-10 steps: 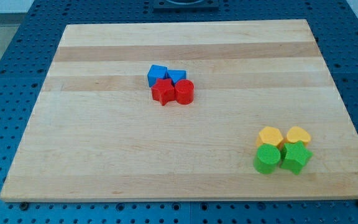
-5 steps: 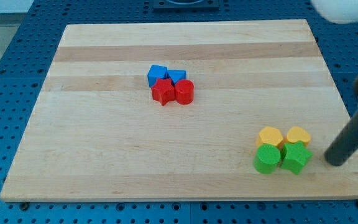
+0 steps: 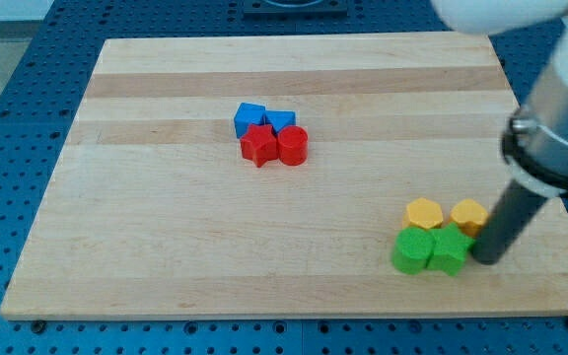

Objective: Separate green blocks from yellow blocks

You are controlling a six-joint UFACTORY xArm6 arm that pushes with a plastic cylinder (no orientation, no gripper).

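Observation:
Two green blocks sit near the board's bottom right: a round green block point(image 3: 412, 252) and a green star-shaped block point(image 3: 449, 250) beside it. Just above them, touching, are a yellow hexagon block point(image 3: 424, 213) and a yellow heart-shaped block point(image 3: 467, 214). My tip point(image 3: 483, 260) is down on the board, pressed against the right side of the green star block and just below the yellow heart block, whose right edge the rod partly covers.
A cluster of two blue blocks point(image 3: 250, 117) point(image 3: 281, 121), a red star block point(image 3: 258, 145) and a round red block point(image 3: 293, 145) sits left of the board's centre. The wooden board point(image 3: 166, 247) lies on a blue perforated table.
The arm came in from the view's right and my tip reached the green star block. All four green and yellow blocks have shifted slightly left.

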